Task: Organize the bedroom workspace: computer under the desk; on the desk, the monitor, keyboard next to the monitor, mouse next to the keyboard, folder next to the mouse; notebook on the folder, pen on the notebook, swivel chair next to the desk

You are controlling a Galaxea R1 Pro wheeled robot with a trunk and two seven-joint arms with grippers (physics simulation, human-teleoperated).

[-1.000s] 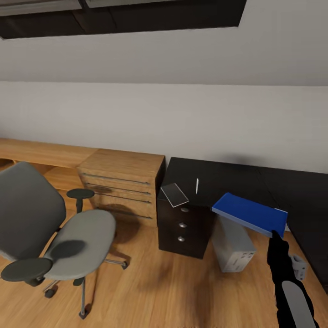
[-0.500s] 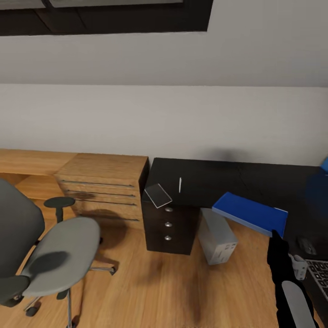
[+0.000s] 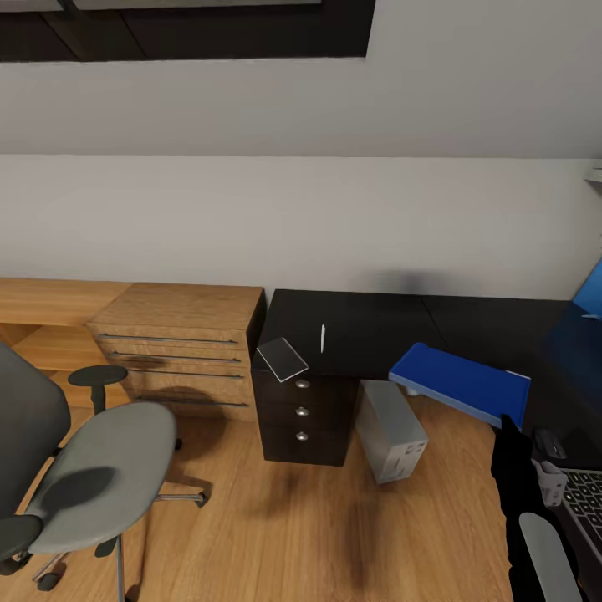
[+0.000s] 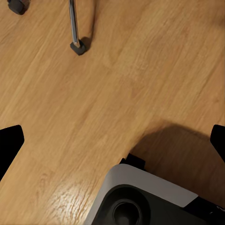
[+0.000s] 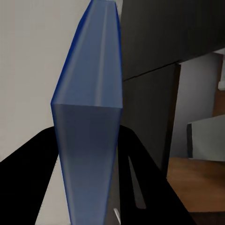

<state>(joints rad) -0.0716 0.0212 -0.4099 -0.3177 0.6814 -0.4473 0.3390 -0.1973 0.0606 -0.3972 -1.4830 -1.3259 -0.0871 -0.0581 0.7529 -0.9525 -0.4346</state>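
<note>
Step in hand, by my read: folder transfer from chair to desk. Right gripper (image 3: 505,425) is clenched on one corner of the folder (image 3: 462,384), which is held up flat in the air over the desk's front edge, above and just beside the computer (image 3: 390,430); rt wrist view confirms it, fingers (image 5: 33,168) clamped either side of the folder (image 5: 89,122) seen edge-on. Left gripper (image 4: 112,140) points at bare floor w/ fingers spread wide, holding nothing. Desk (image 3: 376,322): matte black top, L-shaped, pedestal w/ round silver knobs. Notebook (image 3: 282,359), thin, grey, slightly glossy, lies on the pedestal corner; pen (image 3: 323,338), slim white stick, lies near it, apart. Mouse (image 3: 548,444), small dark oval, sits on the desk just beyond the keyboard (image 3: 584,502), black keys, at rt edge of head view. Swivel chair (image 3: 92,468), grey upholstery, seat empty, stands well apart from the desk on light wood floor. Next move prob. calls for carrying the folder rightward and laying it flat beside the mouse, then letting go; corner grip on a stiff flat sheet could let it sag or twist.
</note>
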